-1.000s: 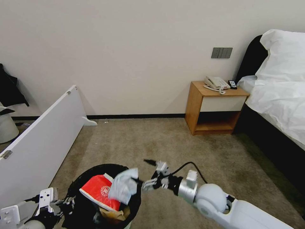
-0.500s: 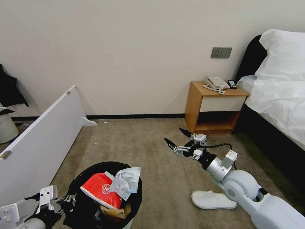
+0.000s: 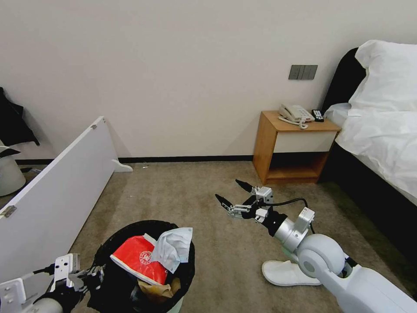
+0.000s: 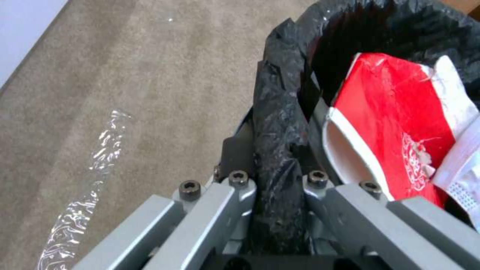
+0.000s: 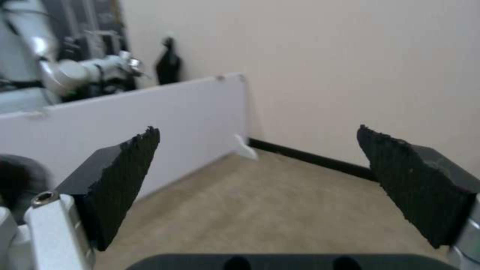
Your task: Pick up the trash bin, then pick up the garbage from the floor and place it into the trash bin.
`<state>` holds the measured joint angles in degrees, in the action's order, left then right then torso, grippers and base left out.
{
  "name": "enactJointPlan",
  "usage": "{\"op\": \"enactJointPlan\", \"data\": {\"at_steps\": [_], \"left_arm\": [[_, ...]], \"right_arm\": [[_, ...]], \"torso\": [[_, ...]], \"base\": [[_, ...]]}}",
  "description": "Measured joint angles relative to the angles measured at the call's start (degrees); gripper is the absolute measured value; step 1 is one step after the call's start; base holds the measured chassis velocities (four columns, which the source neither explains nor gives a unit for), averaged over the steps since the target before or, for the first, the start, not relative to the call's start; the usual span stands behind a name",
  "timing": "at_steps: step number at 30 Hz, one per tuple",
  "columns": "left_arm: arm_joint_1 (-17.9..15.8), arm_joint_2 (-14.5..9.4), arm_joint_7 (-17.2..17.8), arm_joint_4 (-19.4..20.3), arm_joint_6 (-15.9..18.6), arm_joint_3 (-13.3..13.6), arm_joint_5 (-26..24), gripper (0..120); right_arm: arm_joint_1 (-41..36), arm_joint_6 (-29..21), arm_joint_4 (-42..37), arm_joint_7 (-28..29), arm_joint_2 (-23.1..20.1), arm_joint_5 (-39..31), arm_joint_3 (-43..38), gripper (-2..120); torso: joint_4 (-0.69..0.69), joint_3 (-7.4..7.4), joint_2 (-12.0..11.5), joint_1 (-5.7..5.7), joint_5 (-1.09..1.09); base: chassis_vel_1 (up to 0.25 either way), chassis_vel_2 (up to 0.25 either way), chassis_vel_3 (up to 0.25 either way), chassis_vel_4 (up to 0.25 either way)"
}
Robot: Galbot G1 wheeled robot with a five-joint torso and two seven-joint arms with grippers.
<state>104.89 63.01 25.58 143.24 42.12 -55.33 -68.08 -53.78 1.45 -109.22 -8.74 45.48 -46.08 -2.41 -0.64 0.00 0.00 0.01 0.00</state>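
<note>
The right hand (image 3: 233,195) hangs in the air above the floor (image 3: 186,195), its two dark fingers (image 5: 120,180) spread wide with nothing between them. It points toward the far left, at the end of an arm that reaches out from the near right corner, elbow low and forearm rising gently toward the wrist. Just beside that arm, on the near right of the carpet, lies a white slipper (image 3: 284,273).

The left hand (image 4: 280,176) sits at the near left, pressed together on the rim of the trash bin (image 3: 117,234), pinching the black bag folded over that edge. The bin stands at the near left of the scene, well apart from the right hand. Inside it a red-white packet (image 3: 137,258) leans tilted, a pale-blue tissue (image 3: 173,248) draped over its right side, and a crumpled brown paper bag (image 3: 158,291) lies beneath them. A strip of clear plastic film (image 4: 85,195) rests on the carpet near the bin.
</note>
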Motion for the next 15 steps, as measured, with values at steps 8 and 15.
{"op": "enactJointPlan", "data": {"at_steps": [8, 15], "left_arm": [[-0.31, -0.24, -0.14, 0.00, 0.01, -0.45, -0.03, 4], [-0.51, -0.24, -0.58, -0.09, 0.01, 0.13, 0.77, 4]], "right_arm": [[-5.25, -2.13, 1.95, 2.26, 0.16, 2.49, -7.57, 100], [-12.92, -5.96, 1.27, 4.74, 0.48, 4.60, -16.56, 100]], "torso": [[0.00, 0.00, 0.00, 0.00, 0.01], [0.01, 0.00, 0.00, 0.00, 0.00]], "base": [[0.000, 0.000, 0.000, 0.000], [0.000, 0.000, 0.000, 0.000]]}}
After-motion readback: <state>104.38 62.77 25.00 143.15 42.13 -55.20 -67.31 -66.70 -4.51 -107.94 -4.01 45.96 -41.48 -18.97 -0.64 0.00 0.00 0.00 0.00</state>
